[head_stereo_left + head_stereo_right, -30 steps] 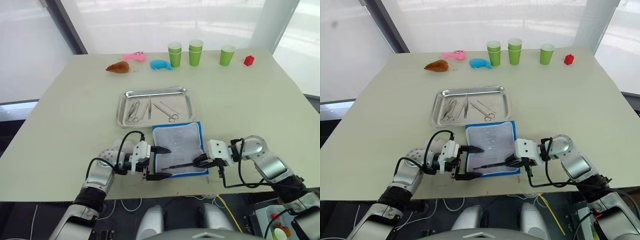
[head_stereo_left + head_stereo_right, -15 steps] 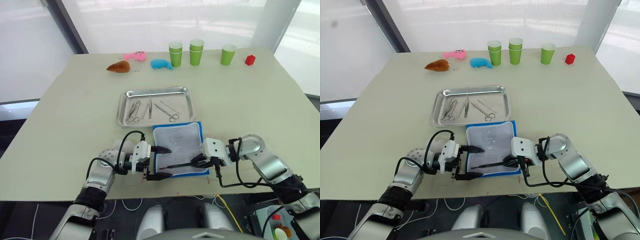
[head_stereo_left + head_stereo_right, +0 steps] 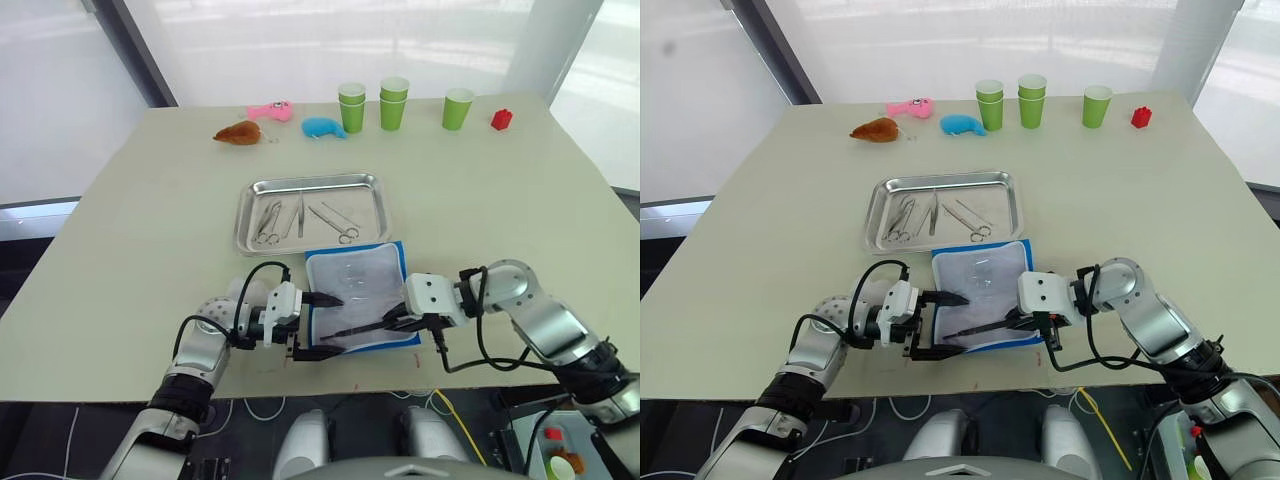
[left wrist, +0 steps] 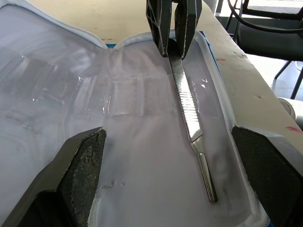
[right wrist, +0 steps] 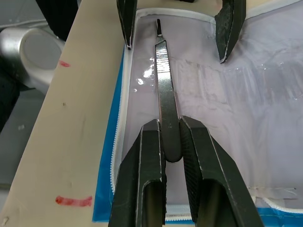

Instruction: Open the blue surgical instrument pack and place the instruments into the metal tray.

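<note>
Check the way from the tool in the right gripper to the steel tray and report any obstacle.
Nothing visible blocks it. The right gripper is shut on a straight silver instrument over the open blue pack. The metal tray lies just beyond the pack, its right half holding scissors. The left gripper sits open at the pack's left edge, off that line.

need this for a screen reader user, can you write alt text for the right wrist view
The right gripper pinches one end of a flat silver instrument lying on the pale lining of the open blue pack, near its zip edge. Beyond, the left gripper stands open over the pack, a finger on each side of the instrument's far tip. The table shows red marks.
</note>
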